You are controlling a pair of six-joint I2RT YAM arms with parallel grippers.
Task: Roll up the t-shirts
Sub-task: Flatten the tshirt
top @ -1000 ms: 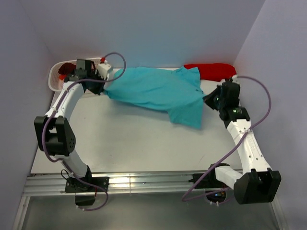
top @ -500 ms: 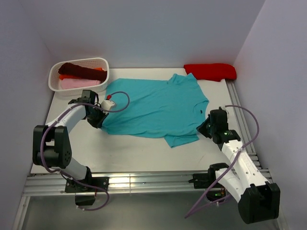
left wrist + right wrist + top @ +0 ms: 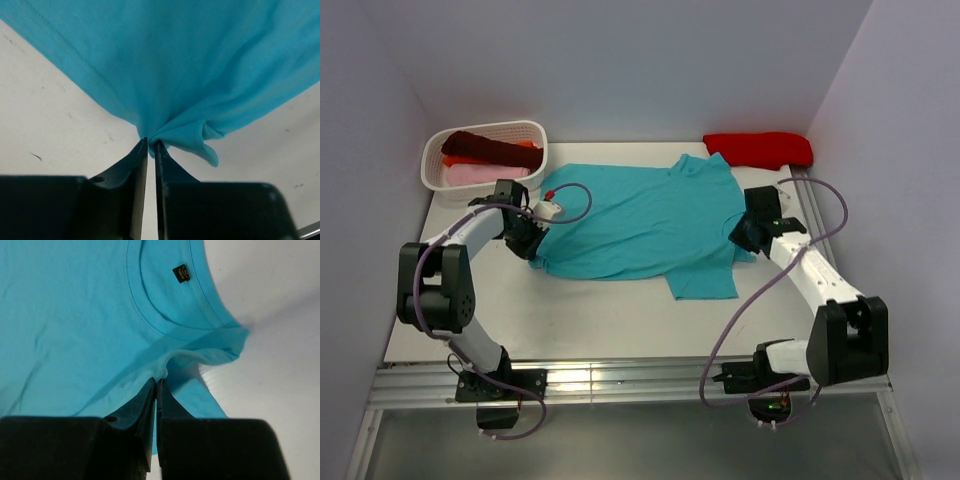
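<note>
well, teal t-shirt (image 3: 640,215) across table (image 3: 600,310), right jaws tight on it, left jaws just opening

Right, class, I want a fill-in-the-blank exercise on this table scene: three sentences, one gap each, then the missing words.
1. The right gripper pinches the teal t-shirt, which lies on the ____.
2. The white basket stands at the far ____ corner.
3. The bunched t-shirt at the far right corner is ____.
Missing words: table, left, red.
</note>
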